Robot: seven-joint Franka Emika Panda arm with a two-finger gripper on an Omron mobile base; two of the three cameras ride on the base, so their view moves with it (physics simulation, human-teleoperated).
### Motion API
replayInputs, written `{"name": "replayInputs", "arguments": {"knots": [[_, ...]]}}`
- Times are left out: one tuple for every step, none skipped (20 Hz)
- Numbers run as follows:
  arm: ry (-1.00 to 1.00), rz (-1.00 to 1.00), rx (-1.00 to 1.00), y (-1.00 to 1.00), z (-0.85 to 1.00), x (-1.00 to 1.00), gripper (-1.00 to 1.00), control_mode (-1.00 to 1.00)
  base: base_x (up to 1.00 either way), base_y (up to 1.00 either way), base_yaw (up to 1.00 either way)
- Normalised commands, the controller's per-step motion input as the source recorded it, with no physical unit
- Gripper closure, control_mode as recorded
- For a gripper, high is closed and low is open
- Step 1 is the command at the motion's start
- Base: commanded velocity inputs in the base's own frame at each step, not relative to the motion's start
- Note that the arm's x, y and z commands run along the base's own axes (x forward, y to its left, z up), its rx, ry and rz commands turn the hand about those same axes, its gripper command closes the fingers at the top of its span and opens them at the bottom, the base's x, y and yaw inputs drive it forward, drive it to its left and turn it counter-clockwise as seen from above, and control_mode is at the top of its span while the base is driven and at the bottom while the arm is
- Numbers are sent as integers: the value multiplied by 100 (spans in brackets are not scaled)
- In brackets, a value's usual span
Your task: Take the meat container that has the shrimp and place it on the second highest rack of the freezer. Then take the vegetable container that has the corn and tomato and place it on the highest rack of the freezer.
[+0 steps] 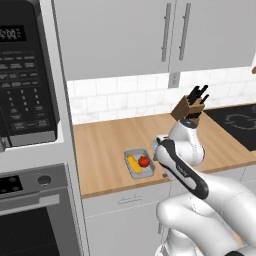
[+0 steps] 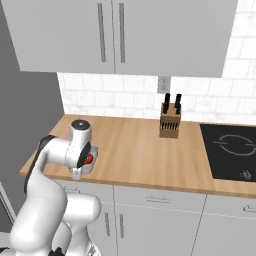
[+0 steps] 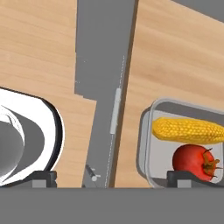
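The vegetable container is a light grey tray near the counter's front edge. Inside it lie the yellow corn and the red tomato. In the hand view the vegetable container sits at the lower right, with the corn above the tomato. My gripper hovers open above the counter's front edge beside the tray, holding nothing. One fingertip stands over the tomato end of the tray. From the right base view the tomato peeks out beside my hand. The meat container, shrimp and freezer are out of view.
A knife block stands at the back of the wooden counter, with a black cooktop to its right. The microwave and oven column rises on the left. Below the counter edge is a drawer handle.
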Motion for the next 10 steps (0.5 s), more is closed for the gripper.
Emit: {"name": "replayInputs", "arguments": {"knots": [[0,0,0,16,-1,0,-100,-100,0,0,0],[0,1,0,7,-4,0,-100,-100,0,0,0],[0,1,0,5,-6,0,-100,-100,0,0,0],[0,1,0,9,-6,0,-100,-100,0,0,0],[0,1,0,7,-9,0,-100,-100,0,0,0],[0,1,0,6,-11,0,-100,-100,0,0,0],[0,1,0,8,-11,0,-100,-100,0,0,0],[0,1,0,0,-7,0,-100,-100,0,0,0],[0,1,0,0,-8,0,-100,-100,0,0,0],[0,1,0,0,-11,5,-100,-100,0,0,0]]}}
